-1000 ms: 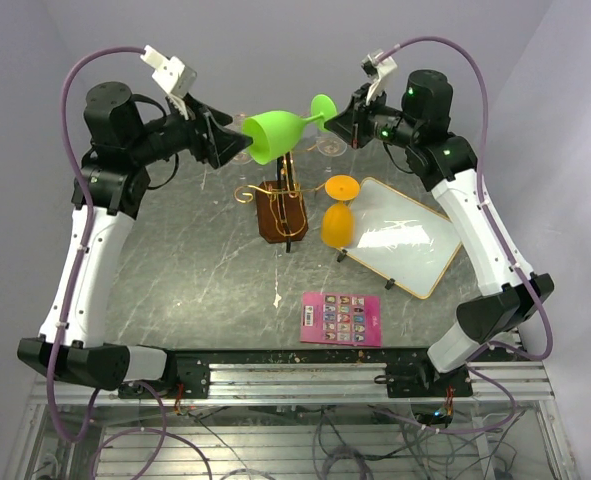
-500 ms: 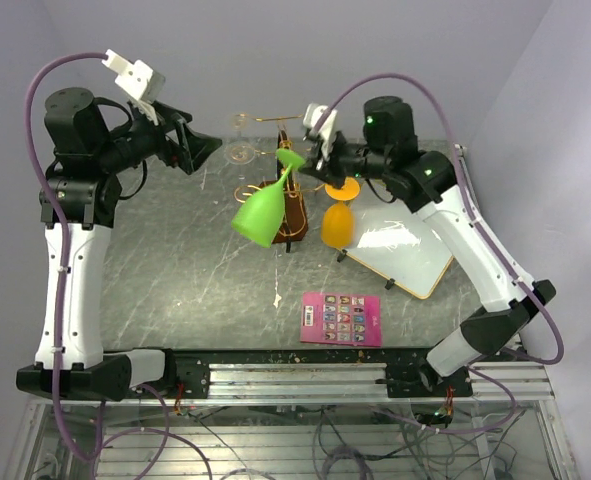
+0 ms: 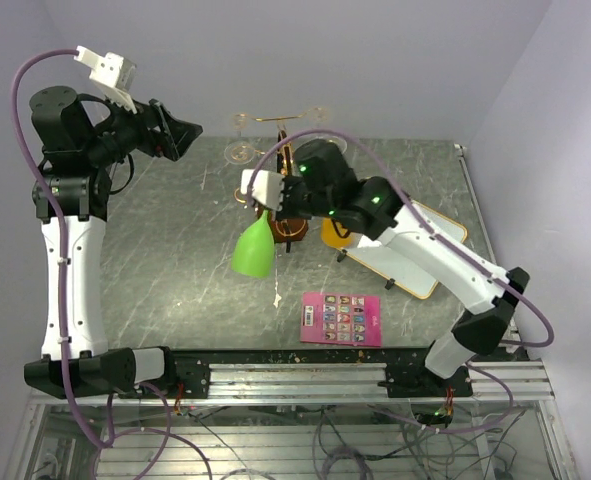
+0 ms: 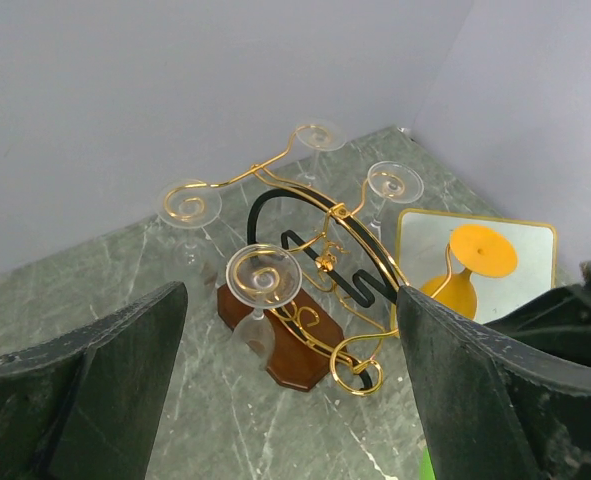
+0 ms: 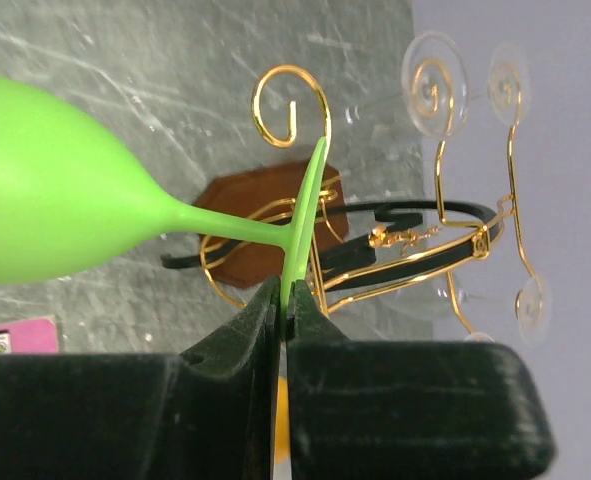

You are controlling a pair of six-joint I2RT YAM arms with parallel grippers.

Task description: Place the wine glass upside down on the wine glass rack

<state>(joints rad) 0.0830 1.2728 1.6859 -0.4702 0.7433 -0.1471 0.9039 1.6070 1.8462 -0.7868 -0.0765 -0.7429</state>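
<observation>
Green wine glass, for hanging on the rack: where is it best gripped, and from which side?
Probably by the foot's rim, as the right end effector grips it now: fingers shut on the thin disc edge-on, coming from the side away from the wine glass rack. That leaves the stem of the green wine glass bare to slide into a scroll arm, bowl hanging down.

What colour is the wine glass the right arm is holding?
Bright green wine glass, clearest in right wrist view.
</observation>
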